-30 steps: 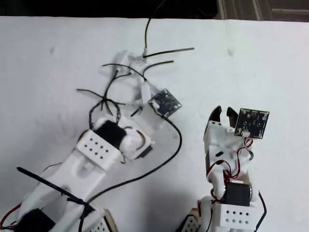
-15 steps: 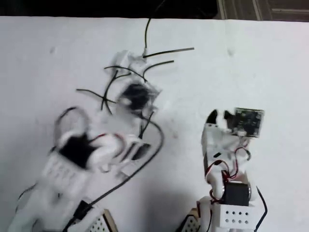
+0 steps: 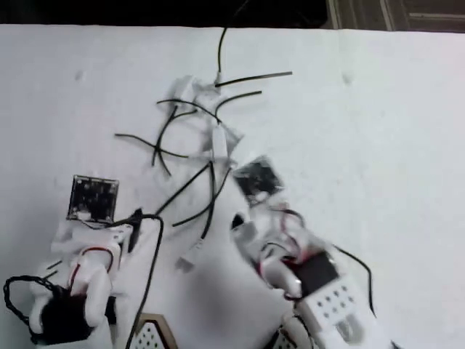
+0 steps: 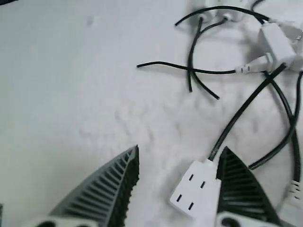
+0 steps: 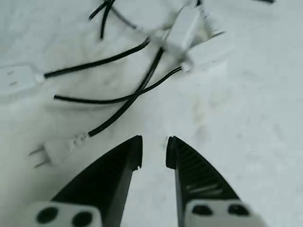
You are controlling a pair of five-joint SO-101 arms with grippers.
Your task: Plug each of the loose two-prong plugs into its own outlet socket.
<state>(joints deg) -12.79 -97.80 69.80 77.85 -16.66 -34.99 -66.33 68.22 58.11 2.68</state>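
A white outlet socket block on a black cord lies on the table against the inner side of one finger of my left gripper, which is open around it without closing. My left arm is at the front left. A loose white two-prong plug lies at the front centre, prongs bare. My right gripper hovers just beside that plug, its fingers a narrow gap apart with nothing between them; in the high view the right gripper points toward the cords.
A tangle of black cords with white plugs and adapters lies at the table's back centre. Another white adapter sits among them. One more white socket end lies farther off. The table's dark back edge runs across.
The left arm has pulled back from the cord tangle to the front left. The right arm has swung left toward the centre. A cord now trails forward with its plug at the front.
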